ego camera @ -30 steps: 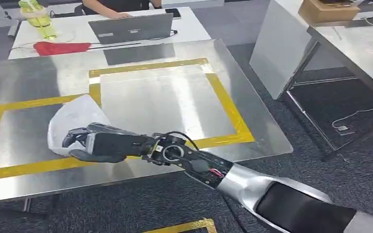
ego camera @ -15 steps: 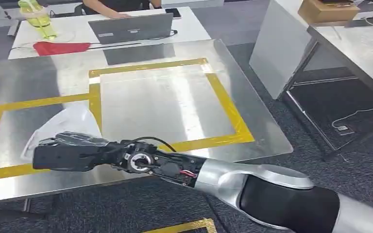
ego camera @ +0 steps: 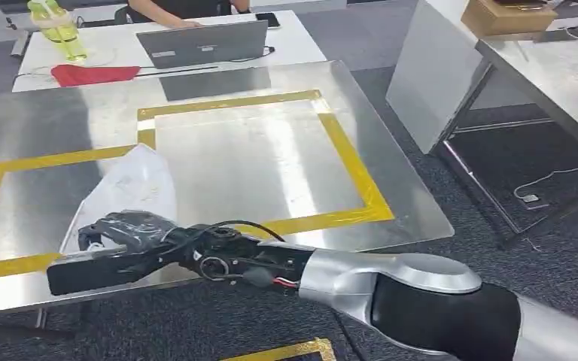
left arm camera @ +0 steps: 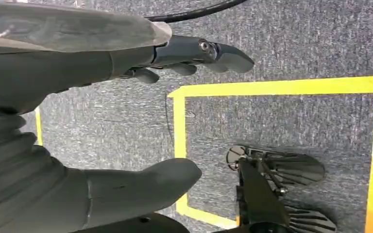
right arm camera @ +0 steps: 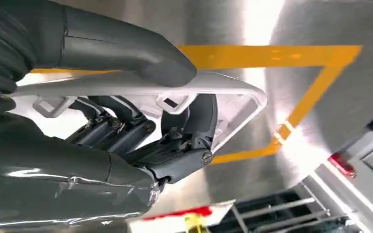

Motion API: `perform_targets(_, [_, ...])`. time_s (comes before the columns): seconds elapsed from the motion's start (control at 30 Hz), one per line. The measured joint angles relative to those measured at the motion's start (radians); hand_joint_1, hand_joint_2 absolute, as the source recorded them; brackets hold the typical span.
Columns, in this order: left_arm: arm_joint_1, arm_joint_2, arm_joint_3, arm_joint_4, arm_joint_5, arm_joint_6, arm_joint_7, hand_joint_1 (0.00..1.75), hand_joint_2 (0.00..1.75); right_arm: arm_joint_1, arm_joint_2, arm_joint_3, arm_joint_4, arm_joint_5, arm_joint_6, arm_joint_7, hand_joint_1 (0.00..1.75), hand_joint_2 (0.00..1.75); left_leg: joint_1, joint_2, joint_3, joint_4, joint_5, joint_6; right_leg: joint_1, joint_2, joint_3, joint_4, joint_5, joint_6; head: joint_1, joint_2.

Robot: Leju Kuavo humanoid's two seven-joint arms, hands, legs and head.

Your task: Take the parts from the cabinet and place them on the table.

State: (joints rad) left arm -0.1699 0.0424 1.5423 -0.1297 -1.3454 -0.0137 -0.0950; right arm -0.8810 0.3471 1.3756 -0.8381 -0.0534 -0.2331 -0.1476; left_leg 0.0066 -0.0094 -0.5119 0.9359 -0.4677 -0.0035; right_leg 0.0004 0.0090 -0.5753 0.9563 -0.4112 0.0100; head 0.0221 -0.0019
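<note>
Part: white plastic part [ego camera: 124,188], flat, thin-walled, with a rounded rim and small clips; sits lower left of the frame over the steel surface [ego camera: 256,162], inside the left yellow-taped box.
Right hand: right hand [ego camera: 113,241] grasps the part, thumb on one face, dark fingers [right arm camera: 126,121] curled behind the other.
Key relation: part rises up-frame from the hand, long axis pointing toward the table's far side; whether its edge touches the steel I cannot tell.
Left hand: left hand [left arm camera: 77,111] hangs over grey carpet, fingers apart, empty.
Materials: brushed reflective steel, matte yellow tape [ego camera: 346,162], smooth rigid plastic.
Next move, likely: lower, then release.
</note>
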Motion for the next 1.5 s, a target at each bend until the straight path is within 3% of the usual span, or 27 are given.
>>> perform_targets(0.2, [0.0, 0.0, 0.0, 0.0, -0.009, 0.0, -0.001, 0.0, 1.75, 0.024, 0.0, 0.02, 0.01, -0.048, 0.001, -0.021, 1.75, 1.75, 0.0, 0.0, 0.0, 0.0, 0.0, 0.0, 0.0, 0.0, 0.0, 0.0, 0.0, 0.0, 0.0, 0.0])
perform_targets(0.27, [0.0, 0.0, 0.0, 0.0, -0.015, 0.001, -0.001, 0.0, 1.75, 0.024, 0.0, 0.021, 0.015, -0.121, 0.025, -0.052, 1.75, 1.75, 0.0, 0.0, 0.001, 0.0, 0.0, 0.0, 0.0, 0.0, 0.0, 0.0, 0.0, 0.0, 0.0, 0.0])
perform_targets(0.33, [0.0, 0.0, 0.0, 0.0, -0.021, 0.003, 0.0, 0.0, 1.75, 0.023, 0.0, 0.014, 0.021, -0.31, 0.095, -0.133, 1.75, 1.75, 0.0, 0.0, 0.001, 0.0, 0.0, 0.0, 0.0, 0.0, 0.0, 0.0, 0.0, 0.0, 0.0, 0.0])
perform_targets(0.43, [0.001, 0.0, 0.0, 0.0, -0.025, 0.003, 0.003, 0.0, 1.75, 0.013, 0.0, -0.01, 0.034, -0.638, 0.254, -0.313, 1.75, 1.75, 0.0, 0.0, 0.001, 0.0, 0.0, 0.0, 0.0, 0.0, 0.0, 0.0, 0.0, -0.001, 0.0, 0.0])
perform_targets(0.5, [0.001, 0.0, 0.0, 0.0, -0.025, 0.003, 0.007, 0.0, 1.75, -0.007, 0.0, -0.028, 0.041, -0.723, 0.312, -0.387, 1.75, 1.75, 0.0, 0.0, 0.001, 0.0, 0.0, 0.0, 0.0, 0.0, 0.0, 0.0, 0.0, -0.001, 0.0, 0.0])
perform_targets(0.57, [0.001, 0.0, 0.0, 0.0, -0.021, 0.003, 0.009, 0.0, 1.75, -0.03, 0.0, -0.049, 0.047, -0.727, 0.337, -0.416, 1.75, 1.75, -0.001, 0.0, 0.001, 0.002, 0.0, 0.0, -0.001, 0.0, 0.001, -0.001, 0.001, 0.0, 0.0, 0.0])
perform_targets(0.83, [0.001, 0.001, 0.0, 0.0, -0.021, 0.003, 0.014, 0.0, 1.75, -0.045, 0.001, -0.09, 0.062, -0.697, 0.345, -0.418, 1.75, 1.75, -0.004, 0.0, -0.002, 0.008, -0.001, 0.002, -0.004, 0.0, 0.001, -0.001, 0.003, 0.004, -0.002, 0.0])
perform_targets(0.97, [0.001, 0.001, 0.0, 0.0, -0.016, 0.005, 0.02, 0.0, 1.75, -0.045, 0.003, -0.099, 0.066, -0.675, 0.345, -0.41, 1.75, 1.75, -0.006, 0.0, -0.006, 0.009, 0.0, 0.013, -0.006, -0.001, 0.003, -0.005, 0.008, 0.014, -0.002, 0.0])
perform_targets(1.0, [0.001, 0.001, 0.0, 0.0, -0.014, 0.005, 0.021, 0.0, 1.75, -0.045, 0.006, -0.101, 0.065, -0.666, 0.345, -0.408, 1.75, 1.75, 0.005, -0.001, 0.002, -0.003, 0.008, 0.021, -0.003, -0.001, -0.001, -0.004, 0.004, 0.019, -0.002, 0.0])
perform_targets(1.03, [0.001, 0.0, 0.0, 0.0, -0.011, 0.007, 0.022, 0.0, 1.75, -0.045, 0.006, -0.102, 0.065, -0.66, 0.345, -0.406, 1.75, 1.75, 0.006, -0.002, 0.006, -0.011, 0.01, 0.024, -0.005, -0.002, -0.007, 0.018, -0.014, 0.022, -0.001, 0.0])
perform_targets(1.07, [0.001, 0.0, 0.0, 0.0, -0.01, 0.01, 0.023, 0.0, 1.75, -0.045, 0.007, -0.102, 0.065, -0.657, 0.345, -0.404, 1.75, 1.75, 0.006, -0.002, 0.007, -0.012, 0.012, 0.027, -0.006, -0.002, -0.036, 0.084, -0.053, 0.025, 0.006, 0.0])
perform_targets(1.1, [0.001, 0.0, 0.0, 0.0, -0.008, 0.011, 0.024, 0.0, 1.75, -0.045, 0.007, -0.102, 0.065, -0.655, 0.345, -0.403, 1.75, 1.75, 0.006, -0.002, 0.007, -0.012, 0.012, 0.027, -0.008, -0.002, -0.067, 0.153, -0.086, 0.026, 0.008, 0.0])
perform_targets(1.13, [0.001, 0.0, 0.0, 0.0, -0.008, 0.012, 0.025, 0.0, 1.75, -0.041, 0.007, -0.101, 0.066, -0.652, 0.345, -0.401, 1.75, 1.75, 0.007, -0.006, 0.007, -0.012, 0.012, 0.027, -0.009, -0.002, -0.118, 0.262, -0.127, 0.028, 0.01, 0.0])
perform_targets(1.17, [0.003, 0.0, 0.0, 0.0, -0.008, 0.013, 0.028, 0.0, 1.75, -0.038, 0.007, -0.101, 0.067, -0.65, 0.345, -0.4, 1.75, 1.75, 0.007, -0.01, 0.007, -0.011, 0.012, 0.027, -0.01, -0.002, -0.149, 0.323, -0.142, 0.029, 0.012, 0.0])
perform_targets(1.2, [0.004, 0.0, 0.0, 0.0, -0.007, 0.014, 0.032, 0.0, 1.75, -0.036, 0.007, -0.101, 0.069, -0.65, 0.345, -0.4, 1.75, 1.75, 0.008, -0.017, 0.007, -0.011, 0.011, 0.026, -0.011, -0.003, -0.161, 0.337, -0.133, 0.03, 0.015, 0.0])
perform_targets(1.23, [0.004, 0.0, 0.0, 0.0, -0.005, 0.014, 0.035, 0.0, 1.75, -0.035, 0.007, -0.101, 0.069, -0.65, 0.345, -0.4, 1.75, 1.75, 0.009, -0.024, 0.01, -0.01, 0.009, 0.022, -0.012, -0.003, -0.146, 0.298, -0.098, 0.029, 0.015, 0.0])
perform_targets(1.3, [0.004, 0.0, 0.0, 0.0, -0.004, 0.016, 0.035, 0.0, 1.75, -0.036, 0.007, -0.102, 0.07, -0.65, 0.345, -0.401, 1.75, 1.75, 0.011, -0.039, 0.021, -0.008, 0.001, 0.013, -0.012, 0.006, -0.065, 0.122, 0.005, 0.023, 0.019, 0.0])
perform_targets(1.33, [0.004, 0.0, 0.0, 0.0, -0.004, 0.016, 0.035, 0.0, 1.75, -0.036, 0.007, -0.103, 0.071, -0.65, 0.345, -0.401, 1.75, 1.75, 0.014, -0.045, 0.021, -0.008, -0.004, 0.008, -0.014, 0.034, -0.034, 0.04, 0.036, 0.019, 0.021, 0.0])
perform_targets(1.37, [0.0, 0.0, 0.0, 0.0, -0.003, 0.017, 0.035, 0.0, 1.75, -0.038, 0.007, -0.103, 0.071, -0.65, 0.346, -0.402, 1.75, 1.75, 0.008, -0.05, 0.014, -0.001, -0.006, 0.002, -0.013, 0.048, -0.017, 0.028, 0.019, 0.017, 0.013, 0.0])
perform_targets(1.47, [0.002, 0.0, 0.0, 0.0, -0.001, 0.018, 0.035, 0.0, 1.75, -0.037, 0.007, -0.104, 0.074, -0.65, 0.346, -0.401, 1.75, 1.75, 0.021, -0.064, 0.004, -0.008, -0.002, -0.018, -0.005, 0.033, -0.016, 0.011, 0.007, 0.005, 0.015, 0.0])
perform_targets(1.5, [0.003, 0.001, 0.0, 0.0, 0.0, 0.019, 0.036, 0.0, 1.75, -0.038, 0.008, -0.106, 0.073, -0.65, 0.346, -0.401, 1.75, 1.75, 0.019, -0.068, 0.009, -0.012, -0.004, -0.024, -0.009, 0.026, -0.005, -0.005, 0.01, -0.003, 0.016, 0.0])
